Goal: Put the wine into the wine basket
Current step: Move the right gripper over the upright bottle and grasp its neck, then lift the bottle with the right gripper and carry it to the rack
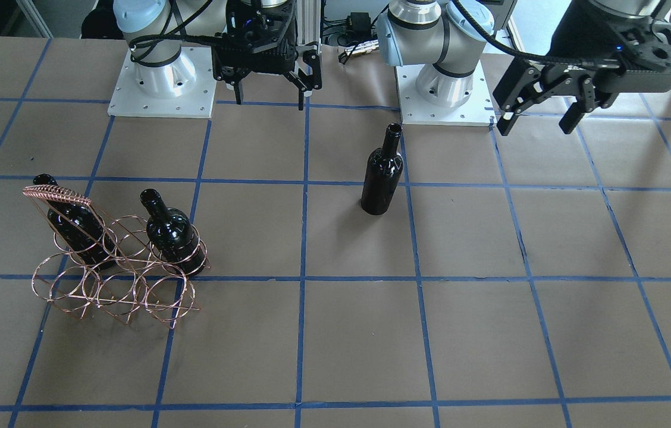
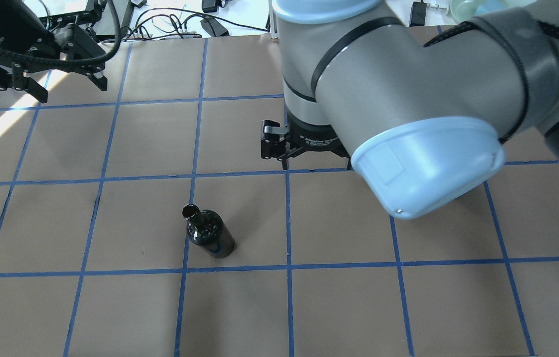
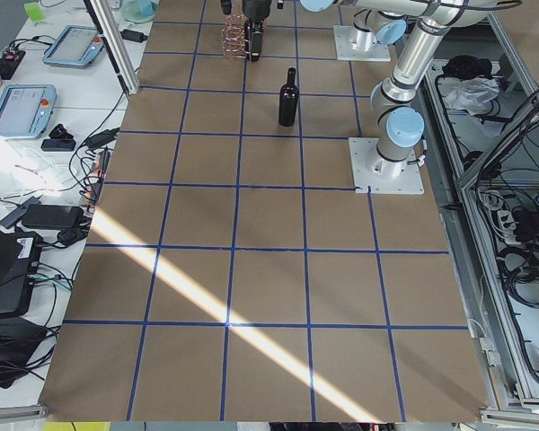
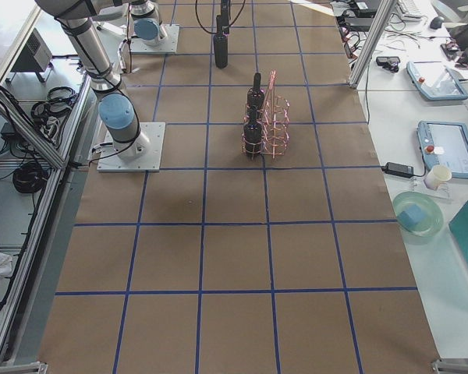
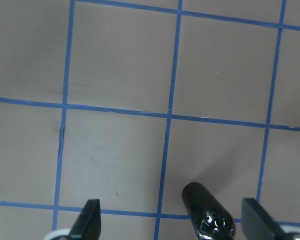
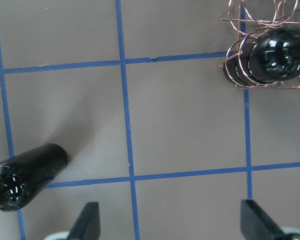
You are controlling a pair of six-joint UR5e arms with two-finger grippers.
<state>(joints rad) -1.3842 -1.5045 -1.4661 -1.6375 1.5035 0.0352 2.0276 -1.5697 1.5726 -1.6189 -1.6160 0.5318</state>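
Observation:
A glossy near-black wine bottle (image 1: 382, 172) stands upright alone near the table's middle; it also shows in the overhead view (image 2: 208, 233). The copper wire wine basket (image 1: 53, 192) stands toward the right arm's side and holds two look-alike bottles (image 1: 172, 235) in its rings. My left gripper (image 1: 535, 126) hangs open and empty above the table, off to the lone bottle's side; its wrist view shows that bottle's top (image 5: 207, 215) between the open fingers (image 5: 90, 217). My right gripper (image 1: 270, 101) is open and empty near its base, between the lone bottle (image 6: 25, 172) and the basket (image 6: 229, 56).
The table is brown paper with a blue tape grid. Both arm bases (image 1: 163, 89) stand on white plates at the robot's edge. Cables and tablets lie on side desks beyond the table edge (image 4: 444, 86).

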